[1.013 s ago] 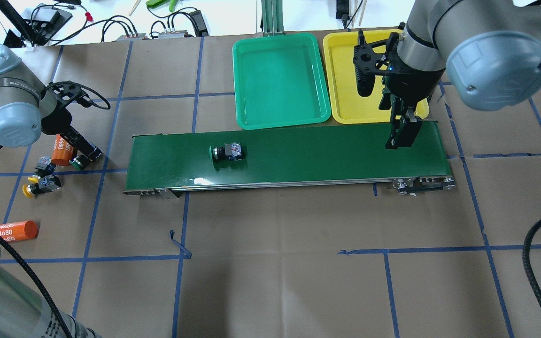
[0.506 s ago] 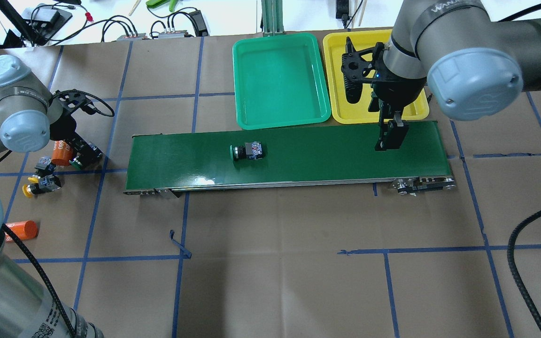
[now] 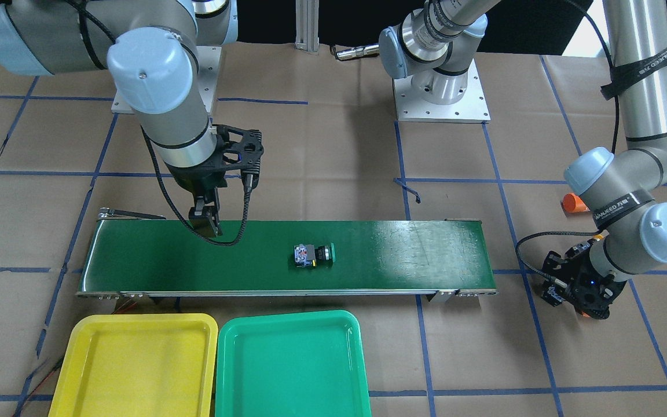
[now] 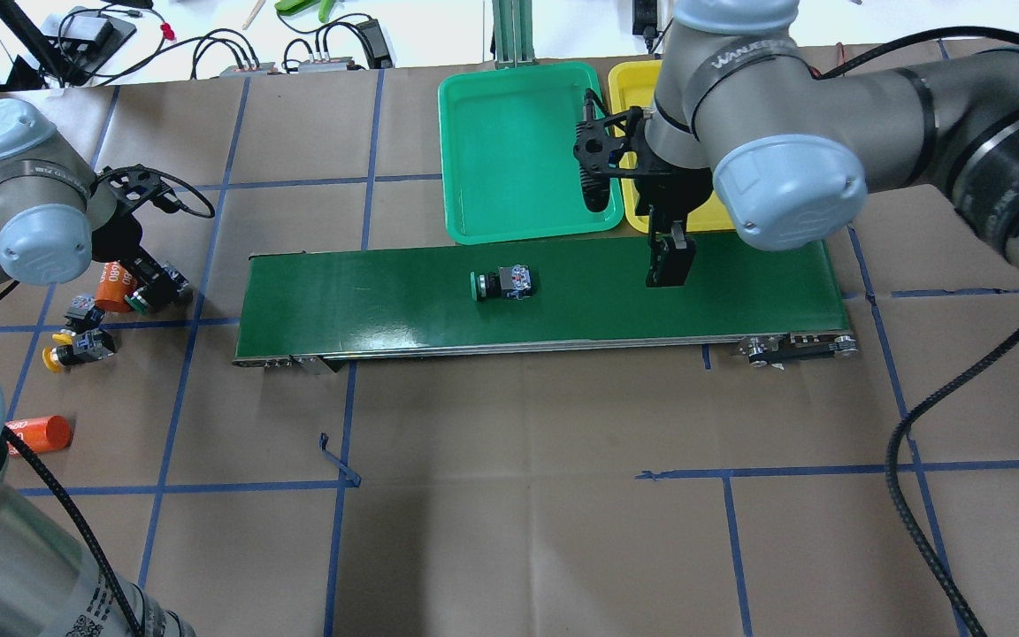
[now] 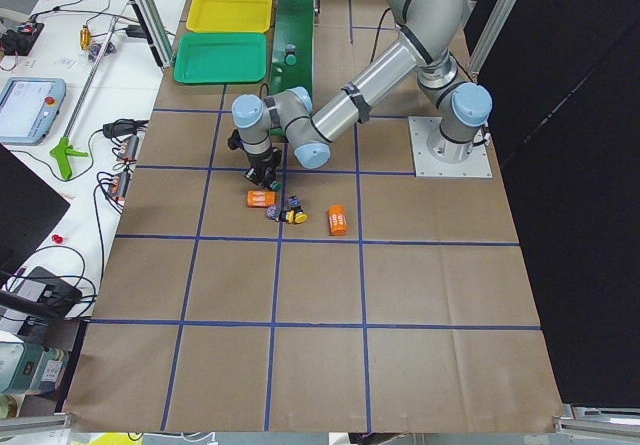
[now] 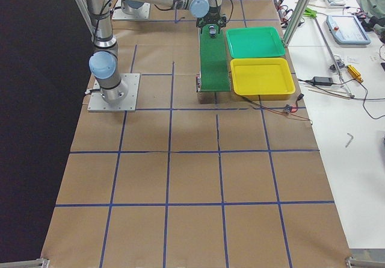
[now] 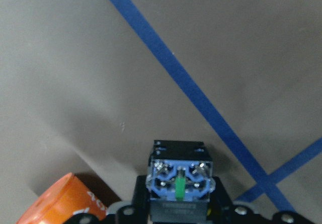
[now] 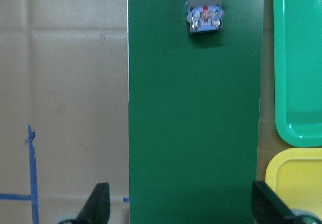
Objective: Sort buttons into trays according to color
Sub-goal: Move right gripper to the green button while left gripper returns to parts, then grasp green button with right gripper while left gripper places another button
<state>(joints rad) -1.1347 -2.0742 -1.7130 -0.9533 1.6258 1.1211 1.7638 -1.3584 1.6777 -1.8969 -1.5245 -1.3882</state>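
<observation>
Left gripper [image 4: 154,287] is clamped on a green-capped button [image 4: 143,303] right beside an orange cylinder [image 4: 116,285]. The second green button [image 4: 502,283] lies mid conveyor belt [image 4: 368,292]. The right gripper [image 4: 669,264] hovers over the belt with its jaws spread wide.

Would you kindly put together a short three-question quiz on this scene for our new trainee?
1. Which cap colour has the push-button on the conveyor belt? A yellow, B green, C red.
2. True or false: the right tool is shut on a push-button.
3. How many push-buttons lie in the green tray and the yellow tray together?
Key: 1 B; 2 false, it hangs open over the belt; 3 none.
</observation>
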